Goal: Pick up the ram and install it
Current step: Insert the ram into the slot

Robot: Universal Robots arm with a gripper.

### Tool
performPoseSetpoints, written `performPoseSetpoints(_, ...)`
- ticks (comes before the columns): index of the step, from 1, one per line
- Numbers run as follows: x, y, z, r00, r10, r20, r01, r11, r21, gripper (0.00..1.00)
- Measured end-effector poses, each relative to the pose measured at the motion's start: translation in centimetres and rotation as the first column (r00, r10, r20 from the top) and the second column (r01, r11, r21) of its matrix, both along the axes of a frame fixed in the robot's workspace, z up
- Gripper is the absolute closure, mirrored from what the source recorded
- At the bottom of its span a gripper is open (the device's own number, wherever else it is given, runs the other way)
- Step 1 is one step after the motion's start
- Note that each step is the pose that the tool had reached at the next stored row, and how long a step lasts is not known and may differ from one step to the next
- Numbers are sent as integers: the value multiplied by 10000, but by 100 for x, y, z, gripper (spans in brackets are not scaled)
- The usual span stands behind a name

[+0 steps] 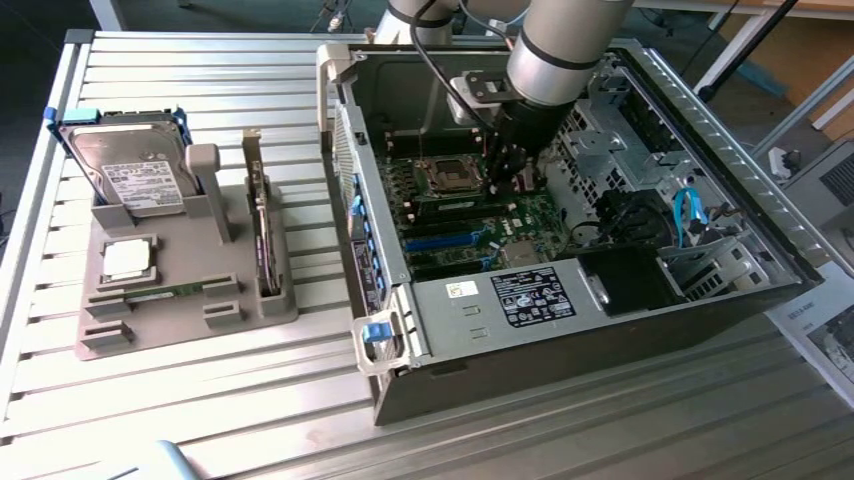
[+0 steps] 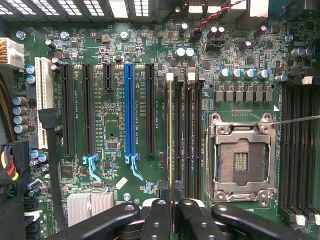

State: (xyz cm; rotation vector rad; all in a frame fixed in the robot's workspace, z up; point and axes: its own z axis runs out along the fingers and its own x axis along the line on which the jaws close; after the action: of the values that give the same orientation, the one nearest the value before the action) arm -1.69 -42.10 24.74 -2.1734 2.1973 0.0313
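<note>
My gripper (image 2: pixel 172 210) is down inside the open computer case (image 1: pixel 694 300), over the motherboard (image 2: pixel 115 130). Its dark fingers (image 2: pixel 157 220) are shut on the ram (image 2: pixel 170 135), which shows edge-on as a thin strip with a pale edge. The ram runs along the memory slot nearest the long card slots, beside the empty processor socket (image 2: pixel 241 160). In the exterior view the gripper (image 1: pixel 505 185) points down just to the right of that socket (image 1: pixel 451 177). I cannot tell how deep the ram sits in the slot.
On the exterior view's left a grey tray (image 1: pixel 227 255) holds a hard drive (image 1: pixel 131 172), a square silver chip (image 1: pixel 126 260), an upright card (image 1: pixel 263 235) and a thin green strip (image 1: pixel 167 292). Case walls, drive cages and blue cables (image 1: pixel 687 215) crowd the arm.
</note>
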Motion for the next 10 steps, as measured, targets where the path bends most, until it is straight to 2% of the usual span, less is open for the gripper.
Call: performPoseSetpoints(10, -1, 0, -10, 9999, -128, 0, 128, 9999, 1, 88)
